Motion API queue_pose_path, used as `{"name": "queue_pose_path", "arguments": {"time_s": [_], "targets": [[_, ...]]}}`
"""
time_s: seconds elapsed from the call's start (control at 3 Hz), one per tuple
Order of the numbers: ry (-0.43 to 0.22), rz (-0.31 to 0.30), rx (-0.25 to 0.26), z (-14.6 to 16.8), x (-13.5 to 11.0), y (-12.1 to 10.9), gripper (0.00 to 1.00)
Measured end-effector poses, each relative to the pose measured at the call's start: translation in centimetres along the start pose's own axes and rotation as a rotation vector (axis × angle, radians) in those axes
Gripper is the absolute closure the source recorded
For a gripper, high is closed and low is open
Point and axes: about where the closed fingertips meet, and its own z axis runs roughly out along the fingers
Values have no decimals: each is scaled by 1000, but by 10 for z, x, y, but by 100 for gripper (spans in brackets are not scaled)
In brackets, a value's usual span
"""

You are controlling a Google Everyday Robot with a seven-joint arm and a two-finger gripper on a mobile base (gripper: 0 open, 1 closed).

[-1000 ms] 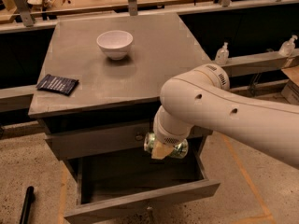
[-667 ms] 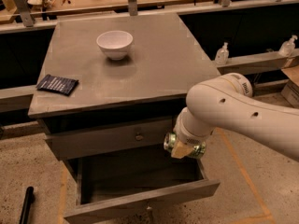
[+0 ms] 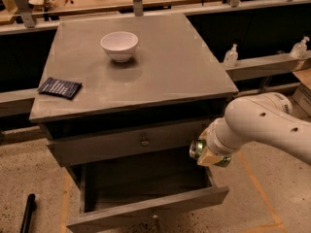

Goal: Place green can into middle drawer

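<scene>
The smooth tan gripper (image 3: 209,155), beside the matt grey cabinet front (image 3: 112,147), grips a shiny green metal can (image 3: 196,149); below its fingers (image 3: 213,158) lies the matt grey middle drawer (image 3: 146,208).

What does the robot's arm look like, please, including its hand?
The arm is smooth, glossy white: a thick rounded tube with small dark round holes and no visible cables. The hand, over the open drawer's right edge, is tan and blocky.

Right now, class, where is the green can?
The green can is right of centre in the camera view, held in the gripper above the right-hand edge of the open middle drawer, just below the knobbed drawer.
</scene>
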Motion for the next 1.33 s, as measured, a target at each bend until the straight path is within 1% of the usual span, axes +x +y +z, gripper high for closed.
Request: {"name": "queue_pose_path", "arguments": {"time_s": [0.33,0.67,1.0,1.33], "targets": [[-62,-22,-65,30,-3,14,100],[-189,-73,-182,89,-11,52,100],[-220,-101,-226,111,-9,67,100],[-222,-103,-227,112,-10,67,100]]}}
